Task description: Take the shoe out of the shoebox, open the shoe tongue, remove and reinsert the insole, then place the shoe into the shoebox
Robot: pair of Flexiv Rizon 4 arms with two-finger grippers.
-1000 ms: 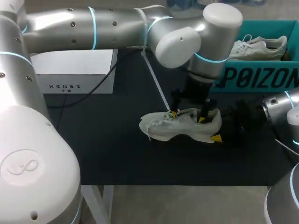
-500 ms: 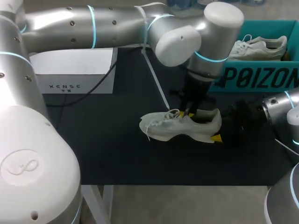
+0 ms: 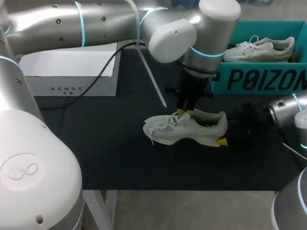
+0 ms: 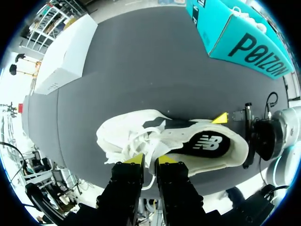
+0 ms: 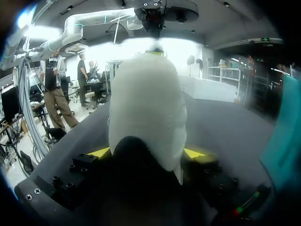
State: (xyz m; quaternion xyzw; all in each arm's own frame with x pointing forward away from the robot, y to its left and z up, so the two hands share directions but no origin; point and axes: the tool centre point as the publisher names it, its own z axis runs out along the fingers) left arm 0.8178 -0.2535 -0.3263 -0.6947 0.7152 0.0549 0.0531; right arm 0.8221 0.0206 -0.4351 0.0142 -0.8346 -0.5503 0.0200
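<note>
Sneaker (image 3: 187,128) on tabletop (image 3: 120,153), heel clamped in right gripper (image 5: 148,153), tongue (image 3: 188,117) pinched by near-closed left gripper (image 4: 150,160); hard pull risks slipping off or grabbing laces only.

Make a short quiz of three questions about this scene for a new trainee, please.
1. Multiple choice: which part of the white shoe lies between the fingers of the right gripper? A toe, B heel, C laces.
2. True or false: the teal shoebox is empty.
3. Short answer: which gripper is at the shoe's laces?

Key: 1 B. 2 false, a second shoe lies in it. 3 the left gripper.
</note>
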